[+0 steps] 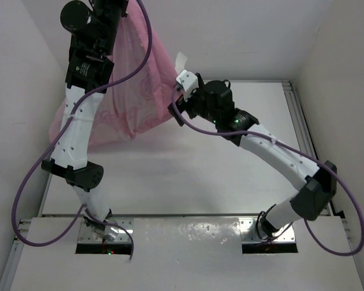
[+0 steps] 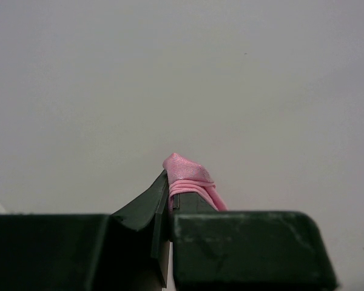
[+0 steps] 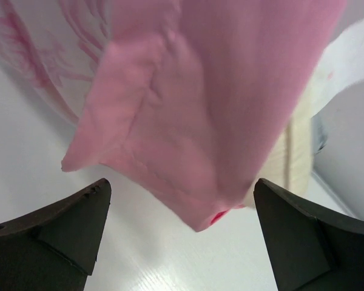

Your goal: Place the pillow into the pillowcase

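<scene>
Left gripper (image 2: pixel 170 206) pinched shut on shiny pink satin pillowcase (image 1: pixel 139 97), hung at 11 o'clock. Right gripper (image 3: pixel 181 183) spread open at its corner. We fear the satin slipping free and spilling the cream-white pillow (image 3: pixel 298 163).

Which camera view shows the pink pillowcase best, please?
Top external: it shows most of the pillowcase hanging from the left claw. Left wrist shows only a pinched tuft; right wrist a blurred close-up of one corner.

The hanging shiny pink satin pillowcase (image 1: pixel 139 91) blocks the white worktop (image 1: pixel 188 182) at its far-left corner; open room lies toward the near edge.
</scene>
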Controlling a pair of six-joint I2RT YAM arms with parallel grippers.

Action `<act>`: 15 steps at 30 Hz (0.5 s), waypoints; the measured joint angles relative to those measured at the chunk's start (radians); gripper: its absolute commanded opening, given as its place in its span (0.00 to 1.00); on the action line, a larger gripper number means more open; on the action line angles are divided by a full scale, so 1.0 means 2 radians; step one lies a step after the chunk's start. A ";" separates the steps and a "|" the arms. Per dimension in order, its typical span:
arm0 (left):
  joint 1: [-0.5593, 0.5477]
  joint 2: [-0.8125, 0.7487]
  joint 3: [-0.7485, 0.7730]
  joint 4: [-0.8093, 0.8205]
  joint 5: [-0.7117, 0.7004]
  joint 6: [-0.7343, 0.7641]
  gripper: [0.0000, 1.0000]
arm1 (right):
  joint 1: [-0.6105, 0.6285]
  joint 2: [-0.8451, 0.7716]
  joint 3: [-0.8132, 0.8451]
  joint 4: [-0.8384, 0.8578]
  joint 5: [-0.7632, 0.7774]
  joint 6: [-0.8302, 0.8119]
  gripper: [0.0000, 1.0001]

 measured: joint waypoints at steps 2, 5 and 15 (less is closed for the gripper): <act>-0.001 0.000 0.000 -0.001 -0.001 0.001 0.00 | 0.016 -0.031 -0.021 0.014 0.017 0.002 0.99; -0.002 0.000 0.000 -0.001 -0.004 0.004 0.00 | 0.039 -0.054 -0.039 0.049 0.043 0.015 0.99; -0.007 -0.001 -0.004 -0.001 -0.009 0.011 0.00 | 0.150 0.031 -0.032 0.098 0.201 0.083 0.99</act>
